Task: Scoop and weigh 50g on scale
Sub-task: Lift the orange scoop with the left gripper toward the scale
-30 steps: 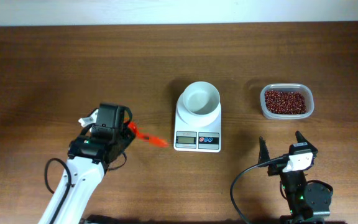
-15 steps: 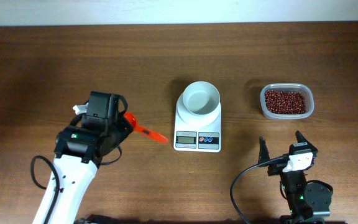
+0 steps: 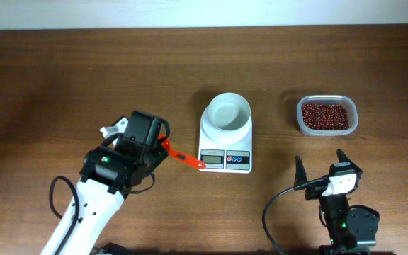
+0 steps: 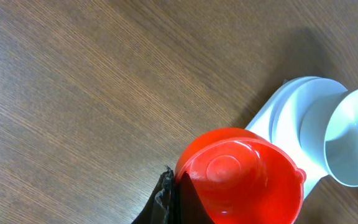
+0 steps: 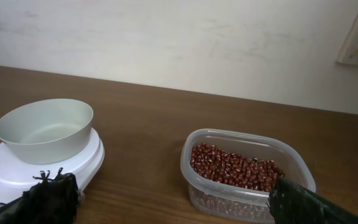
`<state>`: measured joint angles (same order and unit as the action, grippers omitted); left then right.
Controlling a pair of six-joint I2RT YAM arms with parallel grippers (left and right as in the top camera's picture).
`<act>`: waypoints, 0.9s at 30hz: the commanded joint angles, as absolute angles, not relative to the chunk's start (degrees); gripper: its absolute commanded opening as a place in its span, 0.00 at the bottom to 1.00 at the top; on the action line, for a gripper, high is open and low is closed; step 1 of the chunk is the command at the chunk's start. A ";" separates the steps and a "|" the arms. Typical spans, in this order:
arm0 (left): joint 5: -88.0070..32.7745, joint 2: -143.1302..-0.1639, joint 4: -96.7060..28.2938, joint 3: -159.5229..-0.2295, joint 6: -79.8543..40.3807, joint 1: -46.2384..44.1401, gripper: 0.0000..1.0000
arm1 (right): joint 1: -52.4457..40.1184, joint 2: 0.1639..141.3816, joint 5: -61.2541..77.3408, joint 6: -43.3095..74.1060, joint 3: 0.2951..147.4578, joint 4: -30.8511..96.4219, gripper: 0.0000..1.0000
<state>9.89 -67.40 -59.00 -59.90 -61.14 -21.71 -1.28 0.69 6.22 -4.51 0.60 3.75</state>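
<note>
Wooden tabletop (image 3: 62,71) seen from above: the left hand (image 3: 159,146) carries a red scoop (image 3: 183,157) toward the scale (image 3: 225,145).
Clamped shut on the rim of the scoop's bowl, the left hand has swung right within the last second, and the empty scoop's tip is now at the scale's front left corner. The scale stands mid-tabletop under an empty white bowl (image 3: 230,113), with the bean tub (image 3: 326,115) further right and apparently untouched. The right hand (image 3: 322,171) waits, spread open.

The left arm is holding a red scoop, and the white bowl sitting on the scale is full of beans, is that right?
Not quite. The white bowl on the scale is empty, as the overhead and right wrist views show. The beans are in the clear tub off to the side. The left gripper does hold the red scoop.
</note>
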 commanded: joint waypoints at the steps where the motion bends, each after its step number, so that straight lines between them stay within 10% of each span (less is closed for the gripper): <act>1: 12.08 -66.89 -59.24 -60.90 -62.33 -22.02 0.00 | -1.87 0.25 5.93 -4.03 0.32 4.12 0.99; 27: 15.97 -66.89 -56.90 -60.90 -78.04 -22.02 0.00 | -1.87 0.30 5.93 -4.03 0.32 4.12 0.99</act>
<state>14.31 -67.40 -57.12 -59.90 -77.28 -21.80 -1.28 0.69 6.22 -4.47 0.62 3.75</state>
